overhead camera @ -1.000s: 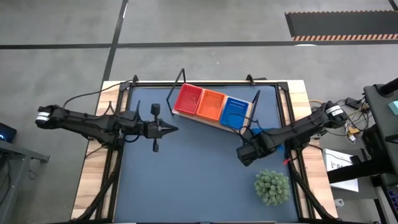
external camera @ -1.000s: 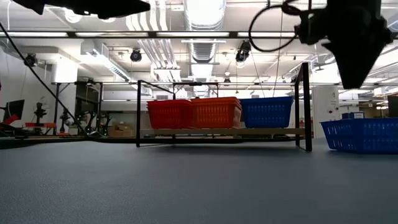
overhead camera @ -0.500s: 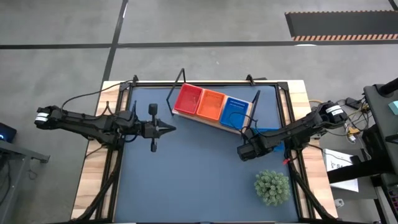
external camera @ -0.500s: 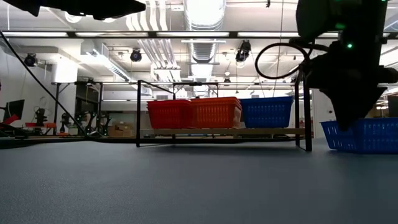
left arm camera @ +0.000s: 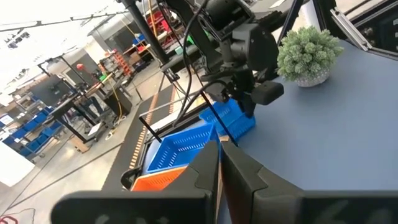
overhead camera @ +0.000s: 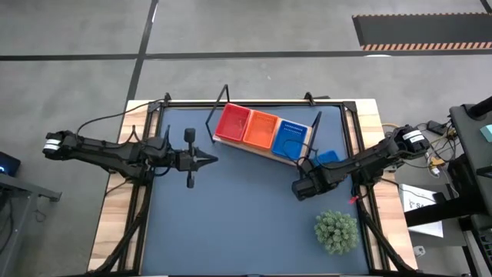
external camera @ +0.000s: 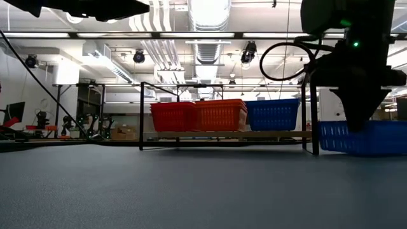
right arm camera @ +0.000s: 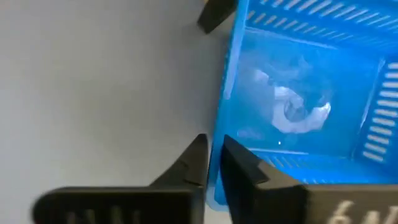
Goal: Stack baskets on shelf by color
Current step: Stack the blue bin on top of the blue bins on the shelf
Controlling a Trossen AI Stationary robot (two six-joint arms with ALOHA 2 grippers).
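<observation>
Grip is taken on the blue plastic mesh basket's [right arm camera: 298, 112] wall by the right end effector [right arm camera: 214, 158], for lifting toward the light-brown wooden shelf [overhead camera: 261, 146] at ten o'clock; the left end effector [overhead camera: 211, 160] is kept closed, empty.

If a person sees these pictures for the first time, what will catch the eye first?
Probably the bright row on the shelf at the table's far side: a red basket, an orange basket and a blue basket. Next, the right gripper pinching the wall of a loose blue basket beside the shelf.
</observation>
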